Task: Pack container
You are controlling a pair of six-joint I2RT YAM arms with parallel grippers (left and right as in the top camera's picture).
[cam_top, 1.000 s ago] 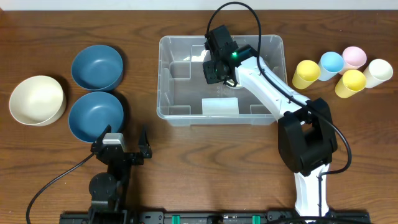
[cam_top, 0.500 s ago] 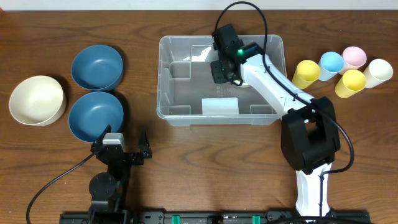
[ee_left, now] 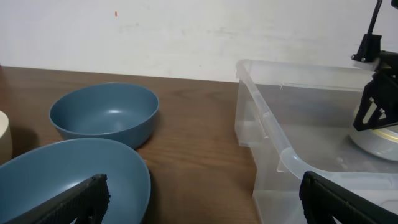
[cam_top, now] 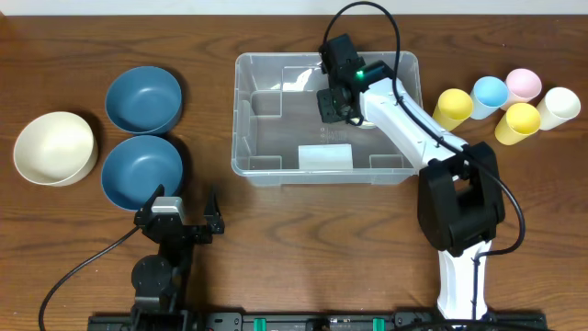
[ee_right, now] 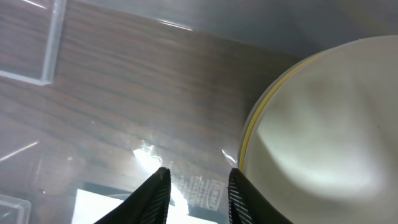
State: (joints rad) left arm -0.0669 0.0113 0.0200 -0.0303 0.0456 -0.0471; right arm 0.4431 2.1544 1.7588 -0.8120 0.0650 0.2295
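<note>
Right wrist view, right tool (ee_right: 197,182) narrowly apart, empty, inside container (ee_right: 56,37), beside pale bowl (ee_right: 323,124).

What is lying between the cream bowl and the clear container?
In the overhead view, the far blue bowl and the near blue bowl, then bare table before the container.

On the brown wooden table (cam_top: 276,239), three bowls group at the left: a cream bowl (cam_top: 55,147) farthest out, with an upper blue bowl (cam_top: 142,99) and a lower blue bowl (cam_top: 141,171) just beside it, one behind the other. At the right, five cups cluster closely: a yellow cup (cam_top: 452,109), a blue cup (cam_top: 490,95), a pink cup (cam_top: 524,85), a second yellow cup (cam_top: 518,122) and a white cup (cam_top: 559,108). A pale bowl (ee_right: 323,124) with a thin yellow rim line sits inside the container (cam_top: 237,110). A white wall (ee_left: 186,31) stands behind the table.
</note>
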